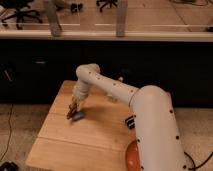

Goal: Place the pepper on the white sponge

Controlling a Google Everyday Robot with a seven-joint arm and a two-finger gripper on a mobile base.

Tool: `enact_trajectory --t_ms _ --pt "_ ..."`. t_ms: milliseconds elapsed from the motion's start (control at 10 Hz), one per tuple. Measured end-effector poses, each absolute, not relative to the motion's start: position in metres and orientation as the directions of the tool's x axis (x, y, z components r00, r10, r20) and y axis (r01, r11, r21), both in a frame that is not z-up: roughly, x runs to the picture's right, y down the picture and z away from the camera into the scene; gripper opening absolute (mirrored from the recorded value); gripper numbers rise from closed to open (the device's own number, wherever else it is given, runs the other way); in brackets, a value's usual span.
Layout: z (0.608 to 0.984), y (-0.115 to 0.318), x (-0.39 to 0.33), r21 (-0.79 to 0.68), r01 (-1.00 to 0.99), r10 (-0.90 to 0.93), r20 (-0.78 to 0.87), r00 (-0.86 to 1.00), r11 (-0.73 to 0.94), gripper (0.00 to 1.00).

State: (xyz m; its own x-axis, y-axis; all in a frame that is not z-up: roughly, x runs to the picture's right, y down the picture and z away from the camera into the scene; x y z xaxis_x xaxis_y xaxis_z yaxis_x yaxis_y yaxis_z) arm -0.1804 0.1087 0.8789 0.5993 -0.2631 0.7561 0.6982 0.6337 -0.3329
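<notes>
My gripper (74, 108) reaches down over the left part of the wooden table (55, 142). It is shut on the pepper (71, 113), a small red elongated item held tilted at its tips. The white sponge (79, 116), a small flat bluish-white block, lies on the table directly below and slightly right of the gripper. The pepper's lower end is at the sponge's left edge; I cannot tell whether they touch.
A black ribbed rectangular object (130, 121) lies right of centre, partly behind my arm. A large round orange-red disc (131, 157) sits at the table's front edge. A dark counter front stands behind the table.
</notes>
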Motion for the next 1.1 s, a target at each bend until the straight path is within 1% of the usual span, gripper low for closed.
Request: enact_trajectory --t_ms 200,400,500,600,700,1100 --pt "0.8797 0.1117 -0.18 -0.341 0.702 -0.259 0.757 0.599 0.626 0.37" --pt "0.8805 0.1134 -0.178 -0.345 0.702 -0.258 0.756 0.601 0.623 0.56" --pt "0.8807 0.1141 -0.178 -0.346 0.703 -0.259 0.757 0.6 0.621 0.67" --pt "0.8809 0.1142 -0.1781 -0.344 0.704 -0.259 0.758 0.599 0.621 0.75" --pt "0.8811 0.1147 -0.1782 -0.343 0.706 -0.261 0.759 0.597 0.619 0.79" --pt "0.8823 0.1164 -0.1767 -0.348 0.706 -0.256 0.759 0.599 0.617 0.8"
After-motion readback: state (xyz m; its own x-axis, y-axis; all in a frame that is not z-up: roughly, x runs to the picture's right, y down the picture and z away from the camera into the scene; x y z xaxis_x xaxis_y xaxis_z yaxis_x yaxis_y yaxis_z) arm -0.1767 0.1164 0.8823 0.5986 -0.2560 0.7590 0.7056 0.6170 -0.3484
